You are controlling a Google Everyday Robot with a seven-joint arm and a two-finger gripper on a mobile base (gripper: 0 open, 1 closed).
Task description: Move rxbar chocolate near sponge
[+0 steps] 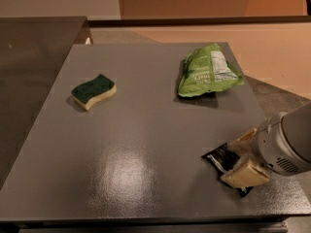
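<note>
The rxbar chocolate (221,158) is a flat black wrapper lying on the grey table (146,130) near its front right corner. My gripper (243,155) is at the bar's right end, coming in from the right. Its two pale fingers (245,174) stand apart, one above the bar and one over its near end, which pokes out below that finger. The bar still rests on the table. The sponge (94,91), dark green top over pale yellow foam, lies at the table's left, far from the bar and the gripper.
A green chip bag (208,71) lies at the back right of the table. A darker counter (34,57) adjoins the table on the left. The table's front edge is just below the gripper.
</note>
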